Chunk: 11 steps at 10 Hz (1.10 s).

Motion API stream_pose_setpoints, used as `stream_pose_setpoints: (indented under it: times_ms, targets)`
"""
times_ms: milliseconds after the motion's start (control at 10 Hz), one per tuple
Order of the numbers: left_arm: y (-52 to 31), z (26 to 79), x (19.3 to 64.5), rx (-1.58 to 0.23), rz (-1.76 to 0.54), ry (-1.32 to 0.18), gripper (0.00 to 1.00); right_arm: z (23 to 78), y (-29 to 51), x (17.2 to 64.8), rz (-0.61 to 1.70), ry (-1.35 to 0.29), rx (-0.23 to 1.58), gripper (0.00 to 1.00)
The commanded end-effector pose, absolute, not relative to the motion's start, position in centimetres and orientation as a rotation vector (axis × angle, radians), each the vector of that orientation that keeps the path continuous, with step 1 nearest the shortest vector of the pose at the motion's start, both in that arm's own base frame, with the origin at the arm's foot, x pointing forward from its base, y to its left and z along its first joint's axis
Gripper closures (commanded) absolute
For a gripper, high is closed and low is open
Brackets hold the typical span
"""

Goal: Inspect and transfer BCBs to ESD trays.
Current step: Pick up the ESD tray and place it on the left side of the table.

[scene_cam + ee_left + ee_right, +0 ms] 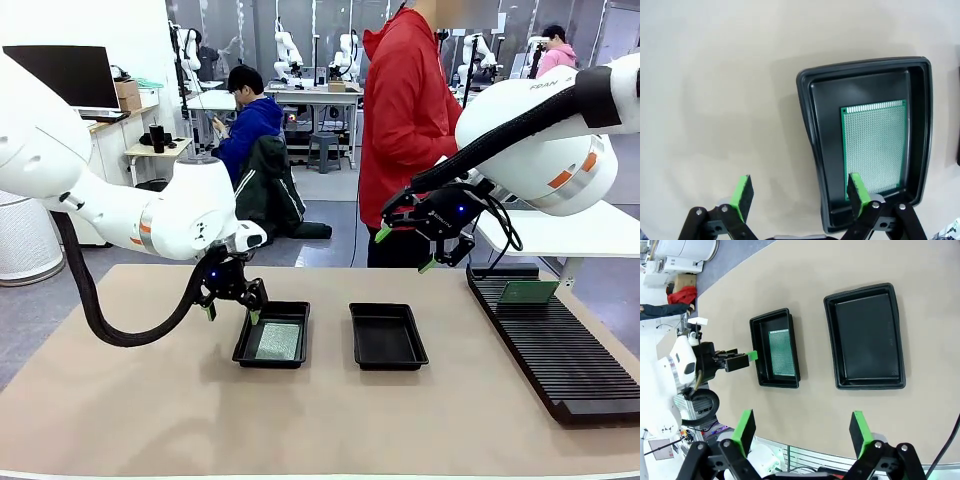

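Just over tray point(803, 97) rim: left gripper point(231, 313), agape.

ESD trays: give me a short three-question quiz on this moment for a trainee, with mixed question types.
1. True or false: the left ESD tray and the right ESD tray each hold a BCB.
2. Where is the second BCB? A: in the ribbed rack; B: in the right gripper; C: in the right ESD tray.
3. Fill in: the left gripper has its jaws ___.
Key: 1 false, the right ESD tray is empty; 2 A; 3 open.
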<state>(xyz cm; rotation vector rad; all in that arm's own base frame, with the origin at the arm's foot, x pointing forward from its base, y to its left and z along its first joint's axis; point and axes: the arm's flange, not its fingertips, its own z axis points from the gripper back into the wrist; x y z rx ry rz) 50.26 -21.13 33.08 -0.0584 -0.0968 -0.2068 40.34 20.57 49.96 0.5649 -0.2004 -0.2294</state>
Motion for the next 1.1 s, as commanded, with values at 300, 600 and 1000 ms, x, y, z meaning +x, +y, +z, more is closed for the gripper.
stream_pose_setpoints:
  times_ms: [300,600,1000]
  targets:
    - [-22.2,31.1,51.4,-0.085,-0.23,-0.112,0.0,50.0,20.8,40.6,-0.248,-0.197,0.558,0.0]
    - [-22.2,31.2,51.1,-0.076,-0.222,-0.102,0.0,50.0,20.8,40.6,-0.248,-0.197,0.558,0.0]
    - [-22.2,31.2,51.1,-0.076,-0.222,-0.102,0.0,50.0,20.8,40.6,-0.248,-0.197,0.558,0.0]
